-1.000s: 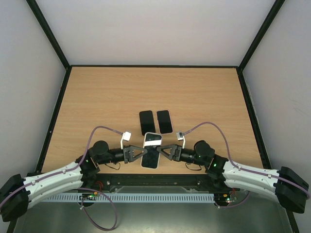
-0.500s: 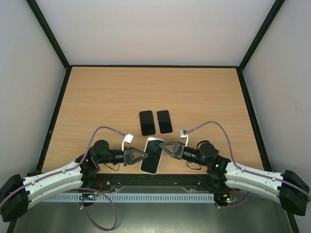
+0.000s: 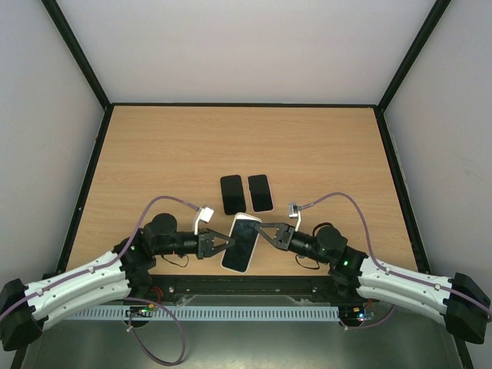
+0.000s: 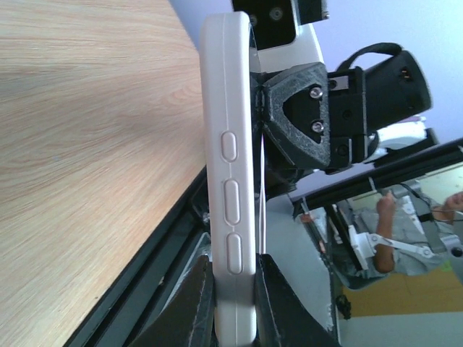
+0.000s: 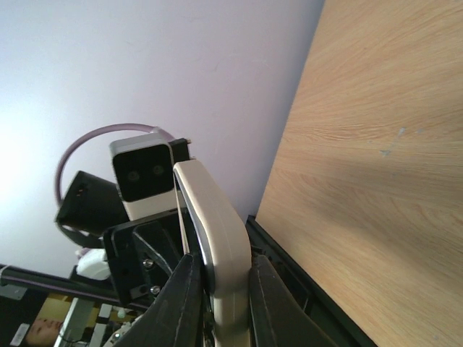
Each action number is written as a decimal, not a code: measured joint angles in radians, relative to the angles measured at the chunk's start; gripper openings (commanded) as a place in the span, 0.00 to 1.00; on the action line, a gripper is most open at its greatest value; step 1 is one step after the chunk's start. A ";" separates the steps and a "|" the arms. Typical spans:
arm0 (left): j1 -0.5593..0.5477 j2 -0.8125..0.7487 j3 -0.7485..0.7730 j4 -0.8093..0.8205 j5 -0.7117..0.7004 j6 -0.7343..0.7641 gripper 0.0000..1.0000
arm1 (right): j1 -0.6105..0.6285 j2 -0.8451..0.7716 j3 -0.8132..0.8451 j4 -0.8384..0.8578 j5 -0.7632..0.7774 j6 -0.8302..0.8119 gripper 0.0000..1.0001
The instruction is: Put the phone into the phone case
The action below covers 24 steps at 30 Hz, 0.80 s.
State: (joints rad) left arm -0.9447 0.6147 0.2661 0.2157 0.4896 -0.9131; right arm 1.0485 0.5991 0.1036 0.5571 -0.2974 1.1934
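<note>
A white phone case (image 3: 244, 219) with the dark phone (image 3: 243, 244) lying in it is held off the table near the front edge, between both arms. My left gripper (image 3: 224, 244) is shut on the case's left side; in the left wrist view the case (image 4: 230, 144) stands edge-on with its side buttons showing, and the gripper (image 4: 233, 269) clamps it on both faces. My right gripper (image 3: 263, 232) is shut on its upper right side. The right wrist view shows the case (image 5: 217, 217) between both fingers of that gripper (image 5: 223, 273), with a dark strip of phone along its inner edge.
Two dark phone-shaped slabs (image 3: 232, 194) (image 3: 260, 192) lie side by side on the wooden table (image 3: 154, 154) just beyond the held case. A black frame rail (image 3: 246, 280) runs along the table's near edge below the grippers.
The right gripper has closed onto the case's right side and shifted slightly up along it. The case has tilted a little. The left gripper keeps its hold.
</note>
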 measured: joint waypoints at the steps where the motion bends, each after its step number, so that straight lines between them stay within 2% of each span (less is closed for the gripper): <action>1: -0.001 0.002 0.013 -0.029 -0.010 0.008 0.02 | 0.000 0.006 0.003 -0.009 0.005 0.002 0.03; 5: -0.003 0.002 0.031 -0.081 -0.029 0.015 0.02 | 0.000 0.044 0.002 0.018 0.009 0.039 0.23; 8: -0.003 -0.003 0.028 -0.080 -0.039 0.004 0.02 | 0.000 0.085 -0.022 0.092 0.007 0.086 0.33; 16: 0.008 0.011 -0.003 -0.021 -0.065 -0.046 0.02 | -0.002 0.129 -0.030 0.156 0.003 0.120 0.30; 17: 0.008 0.011 -0.004 -0.016 -0.065 -0.049 0.02 | -0.002 0.129 -0.030 0.159 0.006 0.119 0.31; 21: 0.010 0.012 -0.012 0.019 -0.064 -0.071 0.02 | -0.002 0.114 -0.030 0.164 0.018 0.119 0.47; 24: 0.009 0.017 -0.023 0.051 -0.043 -0.086 0.02 | -0.002 0.087 -0.030 0.156 0.037 0.110 0.52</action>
State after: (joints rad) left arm -0.9356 0.6315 0.2436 0.2672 0.4461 -0.9989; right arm 1.0466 0.6865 0.0734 0.7128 -0.2604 1.3037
